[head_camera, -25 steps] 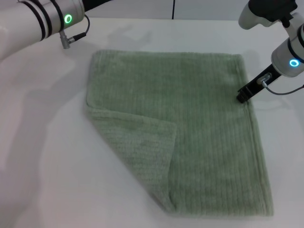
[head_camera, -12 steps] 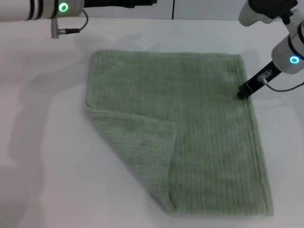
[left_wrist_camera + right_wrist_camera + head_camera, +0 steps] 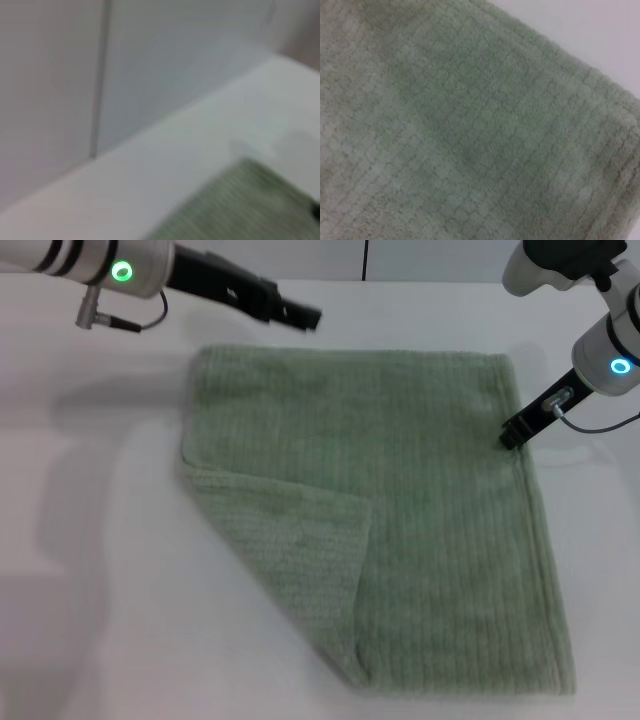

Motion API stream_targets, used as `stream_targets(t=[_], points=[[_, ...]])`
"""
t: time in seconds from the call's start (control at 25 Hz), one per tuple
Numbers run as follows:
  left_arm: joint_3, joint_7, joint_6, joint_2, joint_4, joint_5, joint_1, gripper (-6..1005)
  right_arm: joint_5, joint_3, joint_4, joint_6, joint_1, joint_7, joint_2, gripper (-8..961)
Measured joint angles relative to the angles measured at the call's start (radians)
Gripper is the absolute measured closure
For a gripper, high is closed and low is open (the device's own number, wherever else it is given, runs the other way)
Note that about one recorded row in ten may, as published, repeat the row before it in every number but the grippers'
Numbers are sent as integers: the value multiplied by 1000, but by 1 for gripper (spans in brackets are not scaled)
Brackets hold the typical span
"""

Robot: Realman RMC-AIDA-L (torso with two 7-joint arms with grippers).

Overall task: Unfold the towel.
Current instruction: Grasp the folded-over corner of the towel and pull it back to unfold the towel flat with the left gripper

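The sage-green towel (image 3: 400, 500) lies flat on the white table (image 3: 90, 570), with its near-left corner folded over onto itself as a triangular flap (image 3: 295, 550). My right gripper (image 3: 510, 435) rests at the towel's right edge, low against the cloth. The right wrist view shows the towel's ribbed surface (image 3: 460, 130) close up. My left gripper (image 3: 305, 316) reaches in above the towel's far edge, near its middle. The left wrist view shows a blurred towel corner (image 3: 250, 205) and the table.
A wall with a dark vertical seam (image 3: 365, 258) stands behind the table's far edge. Bare table lies left of and in front of the towel.
My left arm has swung in from the far left, and its gripper now reaches over the towel's far edge. The right gripper and the towel have hardly moved.
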State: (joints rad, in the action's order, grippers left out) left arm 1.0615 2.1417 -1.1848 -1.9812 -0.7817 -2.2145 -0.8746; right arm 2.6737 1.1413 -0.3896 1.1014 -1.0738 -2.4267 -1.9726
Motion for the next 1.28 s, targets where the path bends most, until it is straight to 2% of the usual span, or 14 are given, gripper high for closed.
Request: stream_targets(t=[0.08, 0.12, 0.28, 0.64, 0.92, 1.04, 1.12, 1.28], points=[[3, -7, -38, -9, 0, -41, -12, 290, 0, 0, 0, 0, 1, 0, 0, 952], [5, -10, -70, -21, 0, -84, -24, 290, 0, 0, 0, 0, 1, 1, 0, 952], [5, -14, -120, -36, -3, -128, -39, 292, 0, 0, 0, -1, 2, 1, 0, 952], [16, -62, -257, -72, -22, -149, -47, 297, 1, 1, 2, -6, -1, 3, 3, 952], [65, -62, -282, -85, -16, -137, -46, 301, 8, 1, 2, -8, -5, 5, 6, 952], [73, -62, -284, -86, -15, -134, -46, 303, 8, 1, 2, -8, -6, 5, 6, 952], [118, -64, -288, -86, -14, -106, -44, 304, 10, 1, 2, -8, -6, 5, 5, 952], [145, -69, -285, -87, -14, -94, -44, 306, 11, 1, 2, -8, -6, 5, 4, 952]])
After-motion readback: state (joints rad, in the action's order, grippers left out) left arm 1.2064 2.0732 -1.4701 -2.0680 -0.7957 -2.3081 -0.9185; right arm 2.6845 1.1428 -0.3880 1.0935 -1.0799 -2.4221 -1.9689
